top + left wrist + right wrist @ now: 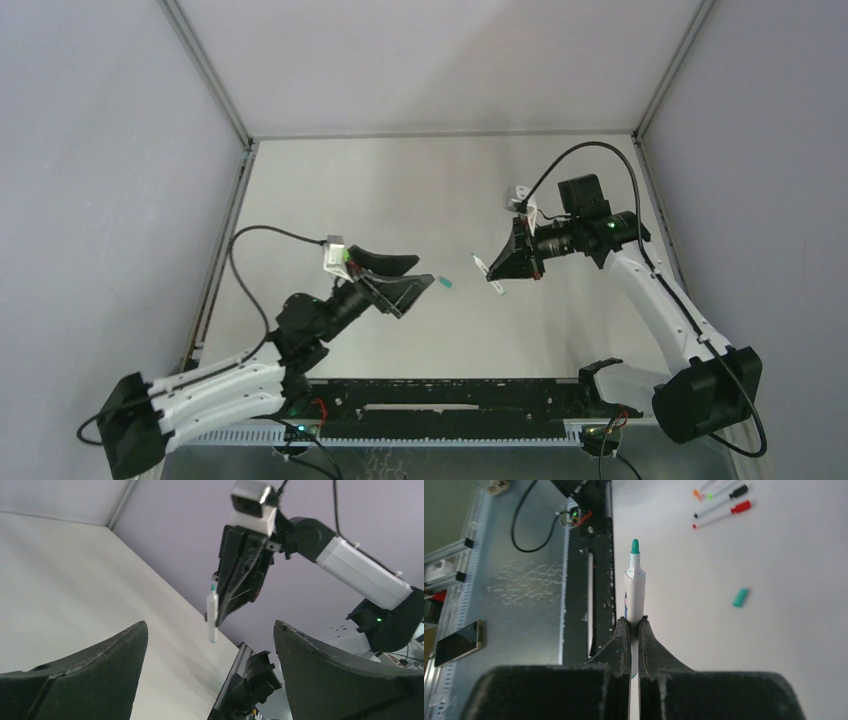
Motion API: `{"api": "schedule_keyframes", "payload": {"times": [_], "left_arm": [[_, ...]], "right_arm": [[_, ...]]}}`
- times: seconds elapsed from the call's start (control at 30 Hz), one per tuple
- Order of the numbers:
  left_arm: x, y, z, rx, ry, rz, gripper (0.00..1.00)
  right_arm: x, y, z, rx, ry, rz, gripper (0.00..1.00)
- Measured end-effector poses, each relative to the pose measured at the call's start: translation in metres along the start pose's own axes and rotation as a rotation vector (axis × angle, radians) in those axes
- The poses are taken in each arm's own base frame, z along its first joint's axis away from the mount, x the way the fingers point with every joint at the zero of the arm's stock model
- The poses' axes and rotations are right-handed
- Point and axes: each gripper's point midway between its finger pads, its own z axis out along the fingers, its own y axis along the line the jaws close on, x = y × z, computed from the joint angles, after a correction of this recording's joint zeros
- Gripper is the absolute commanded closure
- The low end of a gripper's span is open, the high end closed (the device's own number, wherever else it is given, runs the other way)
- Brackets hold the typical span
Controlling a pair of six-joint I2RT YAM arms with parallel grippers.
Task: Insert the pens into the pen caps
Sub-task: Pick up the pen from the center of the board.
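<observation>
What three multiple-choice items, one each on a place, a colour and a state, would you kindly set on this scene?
1. Where is the teal cap? A on the table; B in the right jaws; C in the left jaws.
2. What colour is the tip of the held pen? A red; B teal; C black.
3. How do the left jaws stand? A shut on a cap; B shut, empty; C open.
Key: 1 A, it lies loose on the table; 2 B, the tip above the right jaws is teal; 3 C, they stand wide apart.
</observation>
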Motion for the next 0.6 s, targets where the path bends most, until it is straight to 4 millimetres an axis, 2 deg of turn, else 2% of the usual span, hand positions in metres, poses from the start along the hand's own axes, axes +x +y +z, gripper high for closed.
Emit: {"api": "schedule_keyframes", "payload": {"times": [0.1, 0.27, 0.43, 0.6], "left_arm": [[0.02, 0.0, 0.015, 0.003, 0.015, -0.008, 0.05], [0.052, 0.011, 0.031, -0.021, 0.062, -0.002, 0.1], [0.045, -0.003, 0.044, 0.027, 0.017, -0.006, 0.15], [0.041, -0.015, 0.053, 0.068, -0.013, -0.009, 0.27]], "right_arm": [[-0.007, 0.014, -0.004, -0.051, -0.044, -0.019, 1.0], [-0.01, 0.023, -0.005, -0.099, -0.073, -0.023, 1.0], [-0.011, 0.027, -0.006, -0.122, -0.084, -0.023, 1.0], [-0.011, 0.029, -0.006, -0.13, -0.087, -0.022, 1.0]]}}
